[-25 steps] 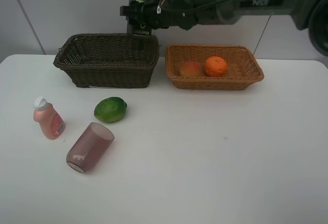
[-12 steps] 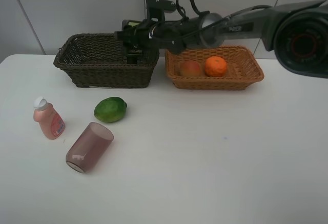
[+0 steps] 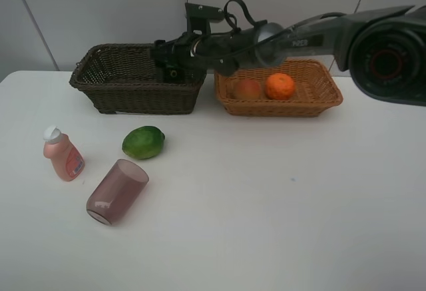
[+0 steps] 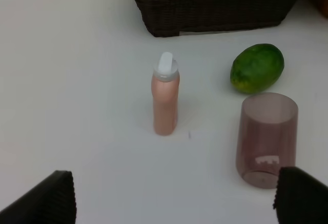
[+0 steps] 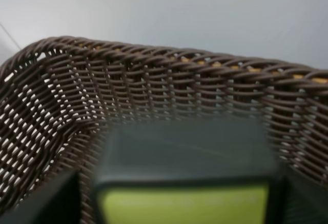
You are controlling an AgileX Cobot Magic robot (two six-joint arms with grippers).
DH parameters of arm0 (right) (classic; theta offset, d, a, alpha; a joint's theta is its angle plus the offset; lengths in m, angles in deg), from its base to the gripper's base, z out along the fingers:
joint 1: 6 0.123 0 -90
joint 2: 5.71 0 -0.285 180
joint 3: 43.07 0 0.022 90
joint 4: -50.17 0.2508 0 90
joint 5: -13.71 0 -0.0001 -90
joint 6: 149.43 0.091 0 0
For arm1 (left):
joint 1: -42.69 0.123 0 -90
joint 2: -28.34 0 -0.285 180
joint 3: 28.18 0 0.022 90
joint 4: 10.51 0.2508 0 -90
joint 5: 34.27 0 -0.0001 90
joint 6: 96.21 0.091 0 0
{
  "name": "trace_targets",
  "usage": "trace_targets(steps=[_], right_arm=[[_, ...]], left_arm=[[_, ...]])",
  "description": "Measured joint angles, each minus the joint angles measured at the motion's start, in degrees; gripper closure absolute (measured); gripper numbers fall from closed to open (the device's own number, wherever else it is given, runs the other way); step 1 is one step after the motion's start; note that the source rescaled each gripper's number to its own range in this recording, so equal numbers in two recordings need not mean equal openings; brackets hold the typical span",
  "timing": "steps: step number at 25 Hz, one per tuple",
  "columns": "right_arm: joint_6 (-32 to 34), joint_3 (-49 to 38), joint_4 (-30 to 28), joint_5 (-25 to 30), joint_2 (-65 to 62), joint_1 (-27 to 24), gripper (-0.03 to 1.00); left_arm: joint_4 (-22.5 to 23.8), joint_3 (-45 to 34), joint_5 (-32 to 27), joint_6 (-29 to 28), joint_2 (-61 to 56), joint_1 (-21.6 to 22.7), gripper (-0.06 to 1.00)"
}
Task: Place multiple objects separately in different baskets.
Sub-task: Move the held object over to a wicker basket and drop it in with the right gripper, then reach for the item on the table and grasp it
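My right gripper [image 3: 170, 64] reaches across into the dark brown basket [image 3: 126, 94]. In the right wrist view the dark box with its green label [image 5: 184, 157] stands between the fingers [image 5: 41, 201] against the basket's inner wall [image 5: 154, 80], a thin gap on either side, so the jaws are open. The light tan basket [image 3: 326, 96] holds the orange [image 3: 280, 86] and the peach-like fruit [image 3: 247, 89]. On the table lie the green fruit [image 3: 143, 142], the pink bottle [image 3: 63, 154] upright, and the purple cup [image 3: 117, 191] on its side. My left gripper [image 4: 171, 198] hovers open short of them.
The two baskets stand side by side at the table's far edge, before a pale wall. The right arm [image 3: 313, 34] stretches over the tan basket. White tabletop [image 3: 286, 198] spreads to the right of the loose items.
The right gripper has dropped from above the dark basket's rim down into it with the box, and its jaws have spread apart. The items on the table have not moved.
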Motion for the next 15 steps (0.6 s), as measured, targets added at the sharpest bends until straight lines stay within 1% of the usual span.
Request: trace_targets(steps=[1, 2, 4, 7, 11, 12, 14, 15], right_arm=[[0.0, 0.0, 0.0, 0.57, -0.38, 0.0, 0.29], [0.0, 0.0, 0.0, 1.6, -0.85, 0.0, 0.23], [0.0, 0.0, 0.0, 4.86, -2.13, 0.0, 0.18], [0.0, 0.0, 0.06, 12.69, -5.21, 0.0, 0.17], [-0.55, 0.04, 0.93, 26.9, -9.93, 0.0, 0.17], [-1.43, 0.06, 1.7, 31.19, -11.16, 0.0, 0.17], [-5.03, -0.55, 3.35, 38.08, -13.43, -0.11, 0.17], [-6.81, -1.55, 4.22, 40.6, -14.89, -0.43, 0.17]], left_arm=[[0.0, 0.0, 0.0, 0.0, 0.0, 0.0, -0.06], [0.0, 0.0, 0.0, 0.0, 0.0, 0.0, -0.06], [0.0, 0.0, 0.0, 0.0, 0.0, 0.0, -0.06], [0.0, 0.0, 0.0, 0.0, 0.0, 0.0, -0.06], [0.0, 0.0, 0.0, 0.0, 0.0, 0.0, -0.06], [0.0, 0.0, 0.0, 0.0, 0.0, 0.0, -0.06], [0.0, 0.0, 0.0, 0.0, 0.0, 0.0, -0.06], [0.0, 0.0, 0.0, 0.0, 0.0, 0.0, -0.06]])
